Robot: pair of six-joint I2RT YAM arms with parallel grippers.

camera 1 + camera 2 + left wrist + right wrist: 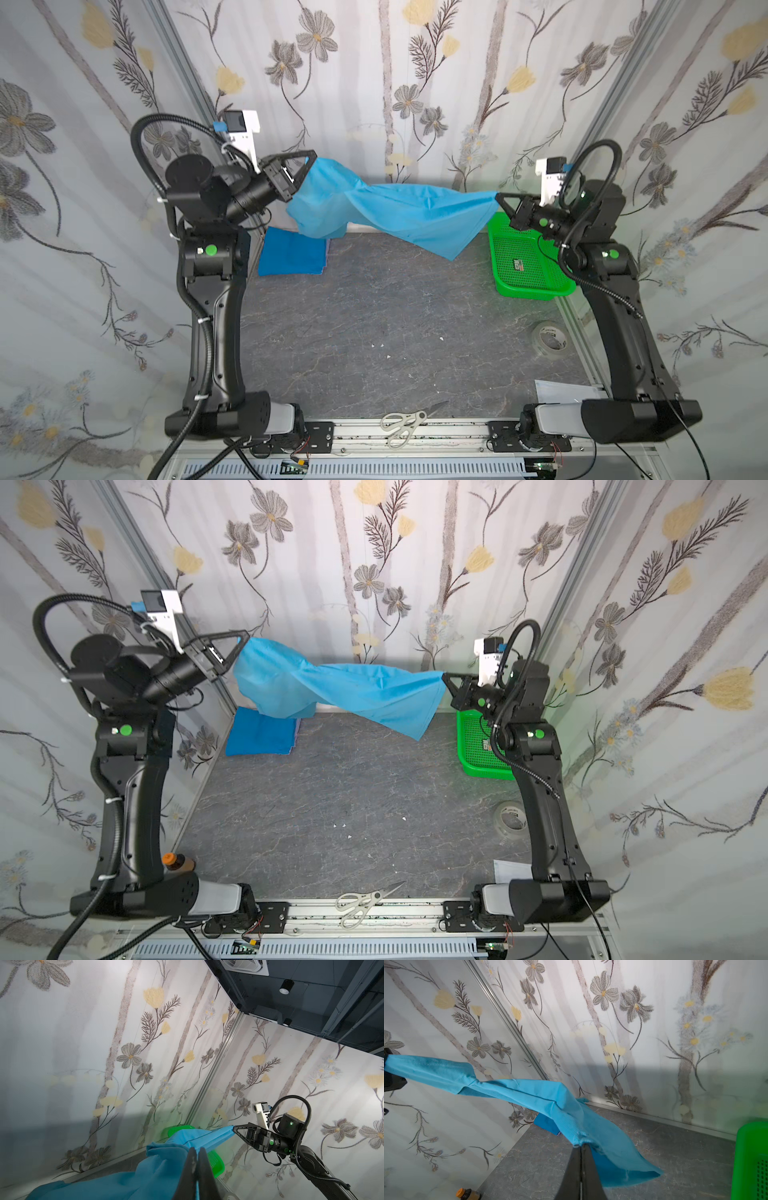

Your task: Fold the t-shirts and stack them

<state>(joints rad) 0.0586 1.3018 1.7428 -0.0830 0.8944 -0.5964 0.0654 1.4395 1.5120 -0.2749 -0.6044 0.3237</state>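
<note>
A light sky-blue t-shirt [399, 212] [353, 688] hangs stretched in the air between my two grippers, above the far part of the table in both top views. My left gripper [312, 160] [197, 1150] is shut on its left end, where the cloth [128, 1176] bunches and droops. My right gripper [498, 198] [581, 1146] is shut on its right end, and a loose flap [623, 1159] hangs down below it. A folded royal-blue t-shirt [291, 253] [262, 733] lies flat at the far left, with a lilac edge [327, 255] showing beside it.
A bright green perforated basket [525, 262] [482, 746] stands at the far right under my right arm. A tape roll [549, 336] lies near the right edge. Scissors [405, 424] rest on the front rail. A small orange-capped bottle [176, 861] stands at the left.
</note>
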